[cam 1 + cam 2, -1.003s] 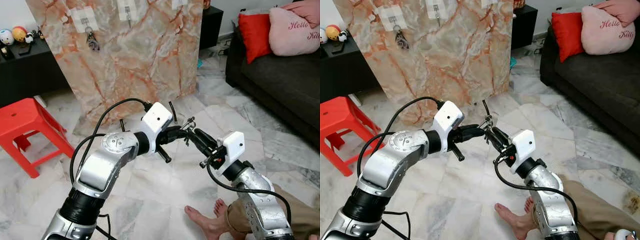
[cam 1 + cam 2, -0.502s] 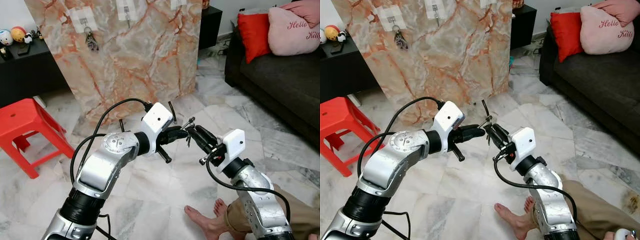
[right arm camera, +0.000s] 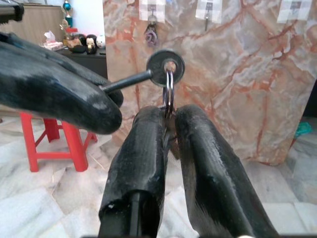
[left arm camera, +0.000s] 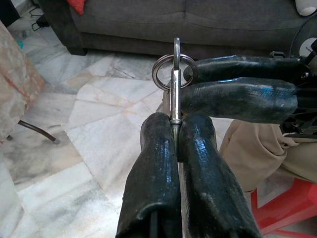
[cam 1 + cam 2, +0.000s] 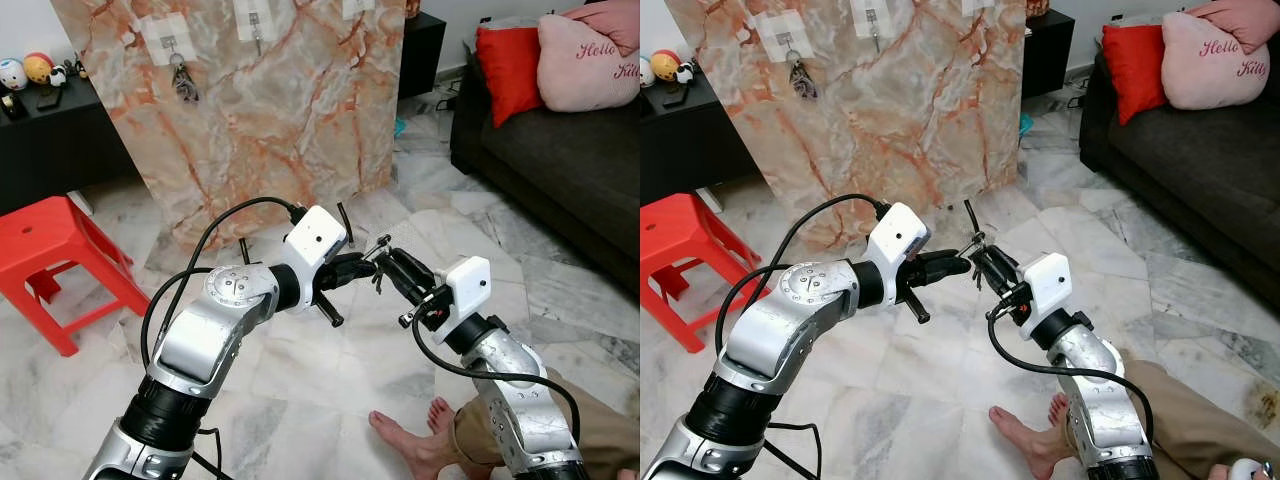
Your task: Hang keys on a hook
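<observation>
A bunch of keys [image 4: 173, 72] on a metal ring hangs in mid-air between my two grippers, in front of the marble board [image 5: 270, 120]. My left gripper [image 5: 366, 263] is shut on the blade of one key. Coming from the opposite side, my right gripper [image 5: 386, 259] is shut on the key ring [image 3: 168, 94], tip to tip with the left. Three white hooks sit along the board's top: left hook [image 5: 166, 42], middle hook [image 5: 255, 22], right hook [image 5: 356, 8]. Another key bunch [image 5: 184, 80] hangs from the left hook.
A red stool [image 5: 50, 235] stands at the left in front of a black cabinet [image 5: 60, 140] with figurines. A dark sofa [image 5: 560, 160] with a red cushion [image 5: 510, 60] fills the right. A person's bare foot [image 5: 410, 435] rests on the marble floor near my right arm.
My right arm has risen slightly and drawn a little closer to the left gripper. The keys stay pinched between both grippers.
</observation>
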{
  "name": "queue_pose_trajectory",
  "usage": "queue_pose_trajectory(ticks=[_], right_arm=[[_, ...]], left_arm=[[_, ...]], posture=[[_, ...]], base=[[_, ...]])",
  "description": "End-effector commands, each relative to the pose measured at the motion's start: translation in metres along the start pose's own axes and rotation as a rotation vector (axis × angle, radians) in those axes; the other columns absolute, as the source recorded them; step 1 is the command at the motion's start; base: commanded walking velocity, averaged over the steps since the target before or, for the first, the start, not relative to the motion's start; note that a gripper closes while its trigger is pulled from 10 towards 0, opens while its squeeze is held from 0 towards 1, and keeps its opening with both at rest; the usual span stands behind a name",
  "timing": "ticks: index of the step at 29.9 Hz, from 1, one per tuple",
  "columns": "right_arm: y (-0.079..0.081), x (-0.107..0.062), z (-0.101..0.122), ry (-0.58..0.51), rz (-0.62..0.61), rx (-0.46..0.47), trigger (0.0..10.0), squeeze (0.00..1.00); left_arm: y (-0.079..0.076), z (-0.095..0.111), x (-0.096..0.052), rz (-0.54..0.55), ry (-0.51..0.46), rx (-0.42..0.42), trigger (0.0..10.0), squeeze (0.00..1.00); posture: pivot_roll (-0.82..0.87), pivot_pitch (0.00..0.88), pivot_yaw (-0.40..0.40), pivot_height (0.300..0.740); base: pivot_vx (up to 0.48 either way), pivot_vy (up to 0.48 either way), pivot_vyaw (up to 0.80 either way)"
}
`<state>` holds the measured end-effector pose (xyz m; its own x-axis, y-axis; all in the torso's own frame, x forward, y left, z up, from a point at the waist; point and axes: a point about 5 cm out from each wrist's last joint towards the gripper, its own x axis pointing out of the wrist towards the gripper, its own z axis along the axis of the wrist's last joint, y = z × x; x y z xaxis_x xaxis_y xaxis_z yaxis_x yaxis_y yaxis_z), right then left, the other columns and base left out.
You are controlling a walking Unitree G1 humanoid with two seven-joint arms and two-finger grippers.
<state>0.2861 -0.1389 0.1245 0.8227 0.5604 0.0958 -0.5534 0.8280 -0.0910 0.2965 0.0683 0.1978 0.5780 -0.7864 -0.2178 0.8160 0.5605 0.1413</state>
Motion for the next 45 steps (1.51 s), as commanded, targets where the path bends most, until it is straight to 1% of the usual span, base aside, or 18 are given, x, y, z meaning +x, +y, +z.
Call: queue_pose_trajectory(ticks=[1,13,22,31,32,34,35,37,38,39,45], right_arm=[[-0.004,0.003,0.002,-0.005,-0.012,-0.012,10.0,0.00],[-0.005,0.007,0.002,-0.012,-0.008,-0.010,10.0,0.00],[-0.002,0.009,0.001,-0.012,0.026,-0.006,10.0,0.00],[-0.005,0.010,-0.001,-0.003,0.013,-0.013,10.0,0.00],[-0.005,0.010,-0.001,-0.004,0.013,-0.013,7.5,0.00],[-0.005,0.010,-0.001,-0.004,0.014,-0.013,7.5,0.00],[-0.005,0.011,0.000,-0.009,0.016,-0.012,2.5,0.00],[-0.005,0.011,0.001,-0.014,0.017,-0.014,2.5,0.00],[-0.005,0.012,0.001,-0.018,0.018,-0.016,4.3,0.00],[-0.005,0.013,0.002,-0.019,0.018,-0.017,10.0,0.00],[-0.005,0.015,0.003,-0.026,0.028,-0.018,10.0,0.00]], left_arm=[[-0.001,0.004,0.001,-0.006,-0.007,0.023,10.0,0.00],[-0.001,0.004,0.000,-0.005,-0.006,0.024,10.0,0.00],[0.000,0.004,0.001,-0.001,-0.004,0.029,10.0,0.00],[0.000,0.004,0.001,-0.002,-0.002,0.032,10.0,0.00],[0.000,0.003,0.001,-0.002,-0.002,0.032,10.0,0.00],[0.000,0.004,0.001,-0.003,-0.002,0.032,10.0,0.00],[0.000,0.004,0.001,-0.002,-0.002,0.031,10.0,0.00],[0.000,0.003,0.001,-0.002,-0.002,0.031,10.0,0.00],[0.000,0.003,0.001,-0.001,-0.001,0.031,10.0,0.00],[0.000,0.003,0.001,-0.001,-0.001,0.031,10.0,0.00],[-0.001,0.003,0.001,-0.002,-0.001,0.031,10.0,0.00]], posture=[[-0.05,0.054,0.040,0.740],[-0.04,0.057,0.040,0.740],[-0.04,0.057,0.040,0.740],[-0.04,0.057,0.039,0.740],[-0.04,0.057,0.039,0.740],[-0.04,0.057,0.039,0.740],[-0.04,0.057,0.039,0.740],[-0.04,0.057,0.039,0.740],[-0.04,0.057,0.039,0.740],[-0.04,0.057,0.039,0.740],[-0.04,0.057,0.039,0.740]], base=[[0.000,0.000,0.00],[0.000,0.000,0.00],[0.000,0.000,0.00],[0.000,0.000,0.00],[0.000,0.000,0.00],[0.000,0.000,0.00],[0.000,0.000,0.00],[0.000,0.000,0.00],[0.000,0.000,0.00],[0.000,0.000,0.00],[0.000,0.000,0.00]])
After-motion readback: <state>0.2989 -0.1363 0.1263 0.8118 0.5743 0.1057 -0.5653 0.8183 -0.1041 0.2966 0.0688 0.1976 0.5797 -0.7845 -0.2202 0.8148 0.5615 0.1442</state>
